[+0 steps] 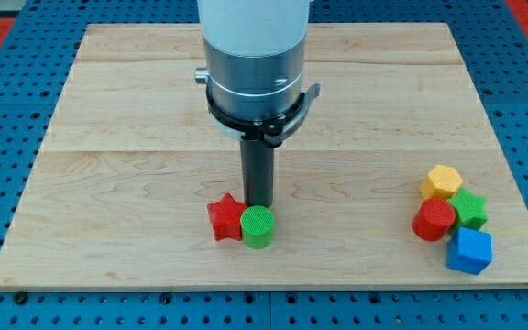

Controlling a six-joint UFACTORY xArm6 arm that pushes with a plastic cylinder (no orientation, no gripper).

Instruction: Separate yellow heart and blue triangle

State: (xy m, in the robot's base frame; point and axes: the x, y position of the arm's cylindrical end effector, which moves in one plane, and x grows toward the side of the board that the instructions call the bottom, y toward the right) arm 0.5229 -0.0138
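Observation:
The yellow heart (441,181) lies near the board's right edge, at the top of a tight cluster. The blue block (469,249), its shape hard to make out, lies at the bottom of that cluster. A red block (434,220) and a green block (468,209) sit between the two. My tip (258,203) is far to the left of the cluster, in the lower middle of the board. It stands just behind a green cylinder (258,226), close to or touching it.
A red star (226,218) lies against the green cylinder's left side. The wooden board (136,137) rests on a blue perforated table. The cluster on the right lies close to the board's right and bottom edges.

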